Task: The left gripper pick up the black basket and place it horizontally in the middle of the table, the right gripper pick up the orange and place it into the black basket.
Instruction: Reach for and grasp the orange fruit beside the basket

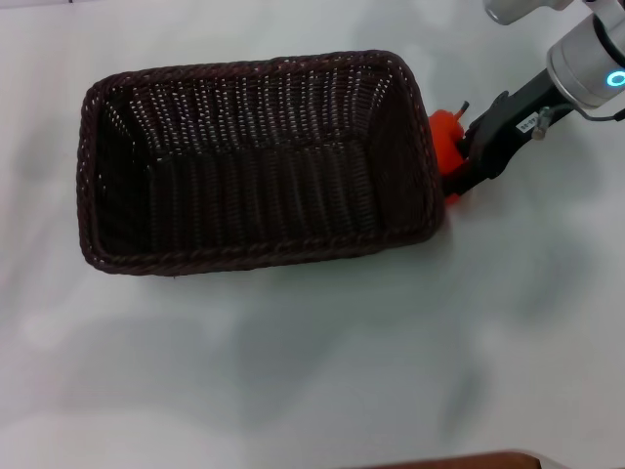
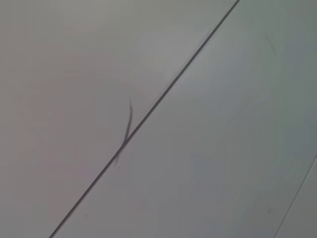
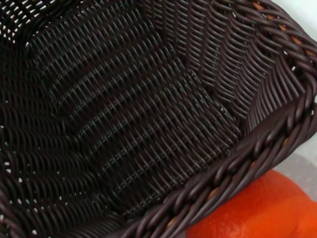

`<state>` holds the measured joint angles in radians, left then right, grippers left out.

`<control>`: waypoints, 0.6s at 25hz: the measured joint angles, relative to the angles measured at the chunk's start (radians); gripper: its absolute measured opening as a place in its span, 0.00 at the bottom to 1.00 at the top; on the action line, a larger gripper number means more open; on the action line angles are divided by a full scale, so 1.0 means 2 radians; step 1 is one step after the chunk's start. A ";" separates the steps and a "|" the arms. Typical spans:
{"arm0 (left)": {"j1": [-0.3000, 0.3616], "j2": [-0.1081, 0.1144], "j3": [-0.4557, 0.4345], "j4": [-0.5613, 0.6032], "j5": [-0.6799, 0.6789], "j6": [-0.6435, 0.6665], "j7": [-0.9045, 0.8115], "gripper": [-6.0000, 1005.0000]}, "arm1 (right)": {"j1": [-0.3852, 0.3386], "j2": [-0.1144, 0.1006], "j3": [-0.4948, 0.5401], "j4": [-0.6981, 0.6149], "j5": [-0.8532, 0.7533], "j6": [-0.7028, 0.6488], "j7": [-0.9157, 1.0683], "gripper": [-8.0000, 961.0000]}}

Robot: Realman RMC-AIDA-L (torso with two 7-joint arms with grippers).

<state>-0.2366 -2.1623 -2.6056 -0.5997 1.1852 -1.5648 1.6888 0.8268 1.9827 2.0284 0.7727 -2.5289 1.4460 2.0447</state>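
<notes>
I see the large dark woven wicker basket (image 1: 259, 161) lying lengthwise mid-table on the plain white table (image 1: 312, 371), empty inside, so I judge that step done. My left pincer is out of sight; its wrist view shows only pale flat surface. Just beside the basket's right end sits the bright orange-red round fruit (image 1: 445, 137), with my right pincer (image 1: 467, 156) at it. Grasping or released, I cannot tell. Dropping the fruit in remains.
</notes>
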 joint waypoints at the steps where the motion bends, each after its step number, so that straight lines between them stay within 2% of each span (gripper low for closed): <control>1: 0.001 0.000 0.000 0.000 0.000 -0.001 0.000 0.85 | 0.000 0.001 0.000 -0.001 0.000 -0.003 0.000 0.77; 7: 0.003 0.000 0.000 0.006 0.000 -0.006 0.000 0.85 | 0.000 0.004 0.001 -0.002 0.000 -0.008 0.000 0.64; 12: 0.004 0.001 -0.001 0.006 0.000 -0.013 0.000 0.85 | -0.002 0.003 0.004 -0.002 0.001 -0.007 -0.003 0.38; 15: 0.004 0.001 -0.003 0.006 0.000 -0.015 0.000 0.85 | -0.006 0.001 0.011 0.002 0.003 -0.004 -0.005 0.33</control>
<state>-0.2276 -2.1599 -2.6109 -0.5875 1.1858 -1.5945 1.6884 0.8155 1.9856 2.0504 0.7772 -2.5236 1.4375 2.0350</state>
